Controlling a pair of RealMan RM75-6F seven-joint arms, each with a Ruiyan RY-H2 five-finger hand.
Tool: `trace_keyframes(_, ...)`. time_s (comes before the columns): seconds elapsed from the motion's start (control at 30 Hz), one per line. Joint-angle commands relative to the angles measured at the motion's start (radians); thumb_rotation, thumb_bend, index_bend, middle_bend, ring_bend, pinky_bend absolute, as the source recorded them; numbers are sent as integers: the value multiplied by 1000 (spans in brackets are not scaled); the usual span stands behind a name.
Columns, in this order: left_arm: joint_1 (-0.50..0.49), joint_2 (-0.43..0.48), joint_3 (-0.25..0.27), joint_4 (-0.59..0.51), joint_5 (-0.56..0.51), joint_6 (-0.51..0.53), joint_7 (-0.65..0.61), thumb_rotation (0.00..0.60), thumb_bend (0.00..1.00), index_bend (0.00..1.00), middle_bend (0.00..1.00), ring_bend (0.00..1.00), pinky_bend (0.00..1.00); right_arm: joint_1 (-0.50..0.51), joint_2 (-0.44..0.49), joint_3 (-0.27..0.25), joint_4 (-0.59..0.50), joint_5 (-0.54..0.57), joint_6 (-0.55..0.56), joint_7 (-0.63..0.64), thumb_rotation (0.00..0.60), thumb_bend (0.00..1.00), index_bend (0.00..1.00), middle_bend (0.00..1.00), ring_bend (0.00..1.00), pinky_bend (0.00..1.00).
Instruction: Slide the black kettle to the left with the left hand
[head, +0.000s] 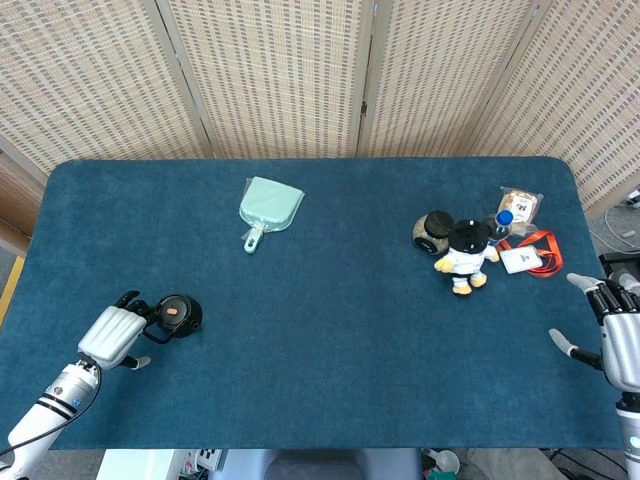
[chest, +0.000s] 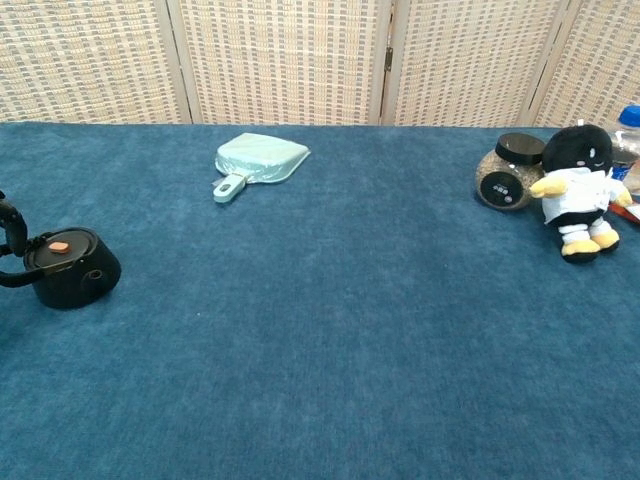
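The black kettle with an orange-brown knob on its lid stands near the table's left front; it shows in the chest view too, as the black kettle at the far left. My left hand lies just left of it, fingers apart and pointing toward the kettle's handle side, holding nothing. Whether the fingertips touch the handle is unclear. The chest view shows only a dark curved bit at its left edge. My right hand hovers at the table's right front edge, fingers spread and empty.
A mint dustpan lies at the back, left of centre. At the back right sit a round jar, a black-and-white plush toy, a bottle, a snack packet and a lanyard badge.
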Motion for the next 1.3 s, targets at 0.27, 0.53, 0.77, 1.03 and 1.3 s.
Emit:
trace_keyframes(0.27,18,-26,-1,31,26,1,-24,600,96,447,430,317,96,-9,2,-4,-6,-1,10,-2,600,115,248,299,231,336)
trace_keyframes(0.53,21,-43,-6,39,28,-14,-20,600,96,450,432,318,96,-13,4,-5,-6,2,14,1,600,114,248,300,231,336)
trace_keyframes(0.77,30,-50,-7,40,27,-18,-16,600,96,454,433,320,96,-15,3,-7,-3,0,15,3,600,115,248,300,231,336)
trace_keyframes(1.03,40,-62,-12,38,18,-22,-8,600,96,463,442,328,96,-19,2,-8,-1,1,19,7,600,114,248,300,231,336)
trace_keyframes(1.3,41,-68,-15,26,3,-45,19,600,96,481,463,347,93,-23,-1,-10,10,6,17,17,600,115,248,300,231,336)
